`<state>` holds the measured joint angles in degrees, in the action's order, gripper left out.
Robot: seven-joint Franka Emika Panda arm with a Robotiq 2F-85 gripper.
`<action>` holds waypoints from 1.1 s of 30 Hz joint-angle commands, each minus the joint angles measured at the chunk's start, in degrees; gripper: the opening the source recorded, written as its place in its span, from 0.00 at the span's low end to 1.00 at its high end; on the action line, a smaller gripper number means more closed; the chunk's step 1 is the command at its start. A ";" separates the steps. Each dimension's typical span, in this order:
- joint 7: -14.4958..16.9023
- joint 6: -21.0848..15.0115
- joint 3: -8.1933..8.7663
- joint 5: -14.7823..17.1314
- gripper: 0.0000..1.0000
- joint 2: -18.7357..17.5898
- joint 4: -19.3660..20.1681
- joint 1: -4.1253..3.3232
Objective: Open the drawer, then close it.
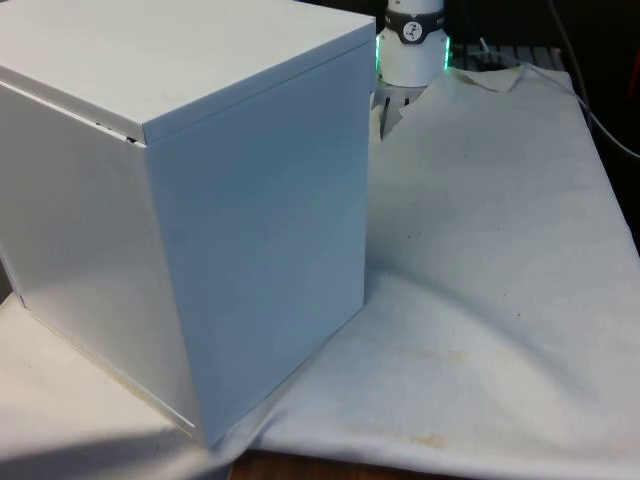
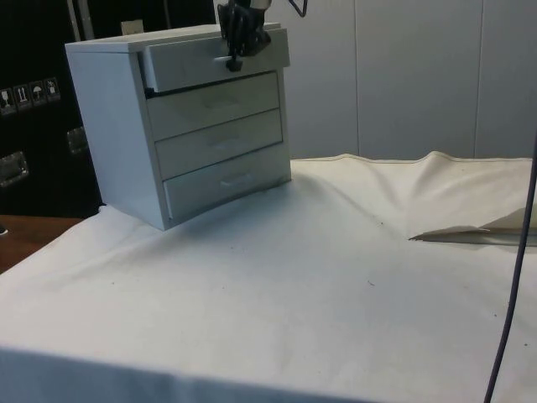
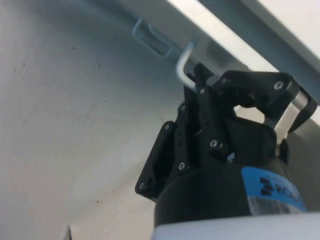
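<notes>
A white chest of drawers (image 2: 117, 126) stands on the cloth, turning its plain back and side (image 1: 200, 200) to the front view. Its top drawer (image 2: 193, 65) stands a little way out from the chest's front, with a dark gap under its near end. My black gripper (image 2: 235, 60) comes down from above in front of that drawer. It is shut on the drawer's thin metal handle (image 3: 182, 65), which sits between the fingers (image 3: 200, 100). The three drawers below (image 2: 218, 138) are pushed in. The handle of the drawer underneath (image 3: 150, 37) lies just beyond the gripped one.
The white cloth (image 2: 294, 285) covers the table, and a raised fold (image 2: 470, 233) lies at the side view's right. A dark cable (image 2: 513, 285) hangs down at that edge. The arm's base (image 1: 412, 40) stands behind the chest.
</notes>
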<state>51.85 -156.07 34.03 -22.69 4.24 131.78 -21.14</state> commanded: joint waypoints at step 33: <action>-0.34 -2.58 -0.86 -2.35 0.01 4.53 7.45 0.06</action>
<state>52.31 -158.71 33.46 -23.78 8.54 139.17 -21.54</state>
